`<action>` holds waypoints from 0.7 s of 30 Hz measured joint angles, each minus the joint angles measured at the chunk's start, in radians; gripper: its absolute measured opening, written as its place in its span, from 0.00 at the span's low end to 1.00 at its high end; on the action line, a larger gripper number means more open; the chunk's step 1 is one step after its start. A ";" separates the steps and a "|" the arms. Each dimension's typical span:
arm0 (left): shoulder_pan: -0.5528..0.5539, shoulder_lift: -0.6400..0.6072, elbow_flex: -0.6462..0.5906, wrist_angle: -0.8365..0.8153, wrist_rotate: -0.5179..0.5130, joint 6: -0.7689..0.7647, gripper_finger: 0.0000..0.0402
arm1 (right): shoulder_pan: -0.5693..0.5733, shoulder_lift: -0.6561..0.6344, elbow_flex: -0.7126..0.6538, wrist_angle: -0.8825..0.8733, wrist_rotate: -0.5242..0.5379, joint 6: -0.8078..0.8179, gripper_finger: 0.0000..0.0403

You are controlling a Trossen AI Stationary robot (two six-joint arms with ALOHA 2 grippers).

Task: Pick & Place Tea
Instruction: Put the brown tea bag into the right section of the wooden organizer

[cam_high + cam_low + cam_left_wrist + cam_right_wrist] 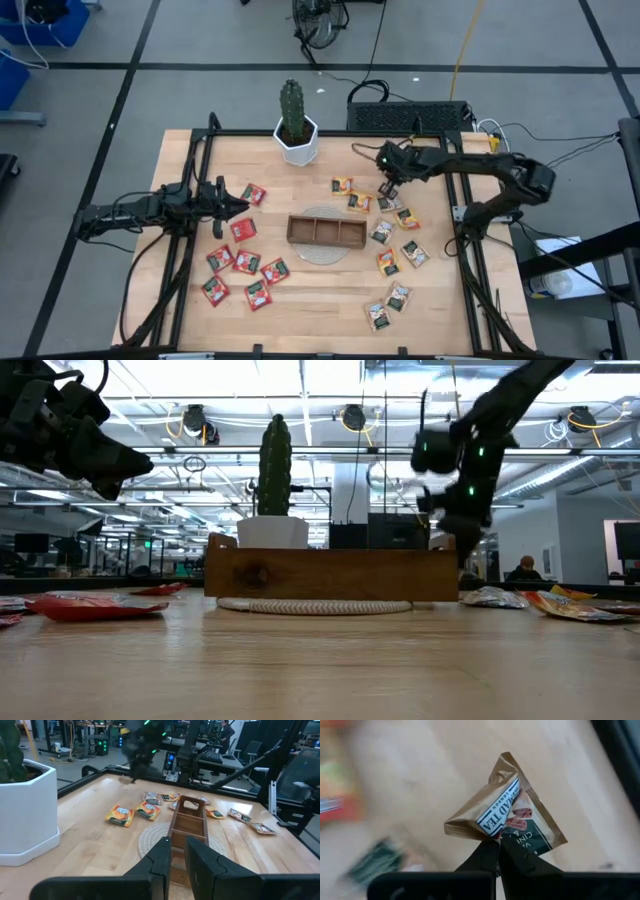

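Right wrist view only: right pincer [498, 851] clamps a crumpled brown tea sachet [507, 812]; left pincer [176, 855] partly open; brown wooden tray [326, 231] compartments bare

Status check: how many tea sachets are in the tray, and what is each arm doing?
None visible in the wooden tray; its compartments look empty. The right gripper is shut on a tea sachet, right of the cactus pot. The left gripper is partly open, holding nothing, near the red sachets. All remain scattered.
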 joint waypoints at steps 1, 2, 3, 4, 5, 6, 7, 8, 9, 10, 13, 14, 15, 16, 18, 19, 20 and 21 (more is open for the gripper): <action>0.000 0.000 0.000 0.000 0.000 0.000 0.14 | 0.037 -0.025 0.003 -0.002 0.013 -0.026 0.00; 0.000 0.000 0.000 0.000 0.000 0.000 0.14 | 0.077 -0.050 0.008 -0.012 0.028 -0.061 0.00; 0.000 0.000 0.000 0.000 0.000 0.000 0.14 | 0.121 -0.071 0.015 -0.014 0.046 -0.101 0.00; 0.000 0.000 0.000 0.000 0.000 0.000 0.14 | 0.171 -0.088 0.024 -0.008 0.080 -0.145 0.00; 0.000 0.000 0.000 0.000 0.000 0.000 0.14 | 0.225 -0.103 0.033 -0.002 0.116 -0.199 0.00; 0.000 0.000 0.000 0.000 0.000 0.000 0.14 | 0.280 -0.112 0.042 -0.002 0.159 -0.254 0.00; 0.000 0.000 0.000 0.000 0.000 0.000 0.14 | 0.332 -0.116 0.049 -0.004 0.201 -0.307 0.00; 0.000 0.000 0.000 0.000 0.000 0.000 0.14 | 0.382 -0.115 0.056 -0.004 0.242 -0.354 0.00; 0.000 0.000 0.000 0.000 0.000 0.000 0.14 | 0.435 -0.109 0.064 -0.001 0.288 -0.397 0.00; 0.000 0.000 0.000 0.000 0.000 0.000 0.14 | 0.480 -0.097 0.072 0.010 0.332 -0.434 0.00; 0.000 0.000 0.000 0.000 0.000 0.000 0.14 | 0.591 -0.036 0.103 0.023 0.449 -0.506 0.00; 0.000 0.000 0.000 0.000 0.000 0.000 0.14 | 0.621 -0.008 0.118 0.019 0.486 -0.529 0.00; 0.000 0.000 0.000 0.000 0.000 0.000 0.14 | 0.646 0.024 0.137 0.020 0.522 -0.553 0.00; 0.000 0.000 0.000 0.000 0.000 0.000 0.14 | 0.667 0.057 0.157 0.021 0.551 -0.578 0.00; 0.000 0.000 0.000 0.000 0.000 0.000 0.14 | 0.701 0.124 0.205 0.008 0.593 -0.625 0.00; 0.000 0.000 0.000 0.000 0.000 0.000 0.14 | 0.715 0.159 0.229 -0.006 0.601 -0.645 0.00; 0.000 0.000 0.000 0.000 0.000 0.000 0.14 | 0.725 0.193 0.251 -0.026 0.602 -0.663 0.00; 0.000 0.000 0.000 0.000 0.000 0.000 0.14 | 0.736 0.228 0.272 -0.049 0.601 -0.672 0.00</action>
